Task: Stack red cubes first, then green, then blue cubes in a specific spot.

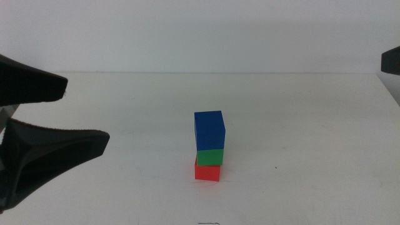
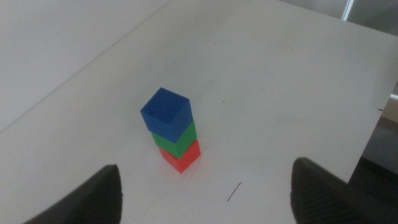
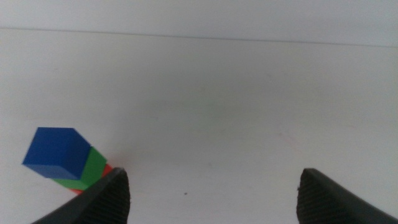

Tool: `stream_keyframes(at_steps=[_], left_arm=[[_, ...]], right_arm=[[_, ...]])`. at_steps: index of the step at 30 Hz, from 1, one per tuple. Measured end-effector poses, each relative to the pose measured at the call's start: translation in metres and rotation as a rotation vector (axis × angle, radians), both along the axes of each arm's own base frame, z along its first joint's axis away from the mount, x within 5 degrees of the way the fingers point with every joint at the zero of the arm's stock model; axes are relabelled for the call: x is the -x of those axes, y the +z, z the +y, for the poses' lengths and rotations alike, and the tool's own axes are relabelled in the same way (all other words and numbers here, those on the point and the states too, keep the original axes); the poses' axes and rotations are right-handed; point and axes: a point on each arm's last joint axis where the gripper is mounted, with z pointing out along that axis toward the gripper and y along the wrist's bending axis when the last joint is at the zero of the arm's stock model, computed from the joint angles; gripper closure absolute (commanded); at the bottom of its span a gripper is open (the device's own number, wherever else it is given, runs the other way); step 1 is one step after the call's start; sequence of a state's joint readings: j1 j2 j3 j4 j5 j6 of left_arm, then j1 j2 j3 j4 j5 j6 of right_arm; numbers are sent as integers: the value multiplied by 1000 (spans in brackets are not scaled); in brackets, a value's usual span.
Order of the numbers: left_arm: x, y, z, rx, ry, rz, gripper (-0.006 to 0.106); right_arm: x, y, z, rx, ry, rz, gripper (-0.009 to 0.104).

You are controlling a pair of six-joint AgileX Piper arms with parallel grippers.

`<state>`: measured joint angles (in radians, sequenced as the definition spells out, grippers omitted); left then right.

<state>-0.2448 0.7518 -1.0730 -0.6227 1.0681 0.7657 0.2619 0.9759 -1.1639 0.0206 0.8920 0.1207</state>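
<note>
The three cubes stand as one stack on the white table (image 1: 300,125). The red cube (image 1: 207,171) is at the bottom, the green cube (image 1: 210,156) sits on it, and the blue cube (image 1: 209,130) is on top, slightly offset. The stack also shows in the left wrist view, with blue (image 2: 165,113) over green (image 2: 179,140) over red (image 2: 182,157). It shows in the right wrist view too, where the blue cube (image 3: 57,153) and green cube (image 3: 92,169) hide most of the red. My left gripper (image 1: 86,114) is open and empty, left of the stack and apart from it. My right gripper (image 3: 212,173) is open and empty, away from the stack.
The table's far edge meets a pale wall (image 1: 200,31). A dark part (image 1: 391,60) shows at the right edge of the middle view. A small dark mark (image 2: 234,191) lies on the table near the stack.
</note>
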Motion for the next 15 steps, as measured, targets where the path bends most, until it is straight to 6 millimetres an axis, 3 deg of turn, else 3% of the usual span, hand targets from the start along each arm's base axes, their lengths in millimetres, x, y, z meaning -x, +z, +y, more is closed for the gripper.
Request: stream_keyframes(at_steps=[8, 11, 15], left_arm=[[0, -1, 3, -23, 24, -26, 8], [1, -6, 12, -62, 118, -80, 8], [8, -11, 29, 37, 344, -148, 8]], right_arm=[[0, 0, -1, 22, -3, -6, 1], [0, 0, -2, 22, -4, -6, 1], [0, 0, -2, 23, -3, -6, 1]])
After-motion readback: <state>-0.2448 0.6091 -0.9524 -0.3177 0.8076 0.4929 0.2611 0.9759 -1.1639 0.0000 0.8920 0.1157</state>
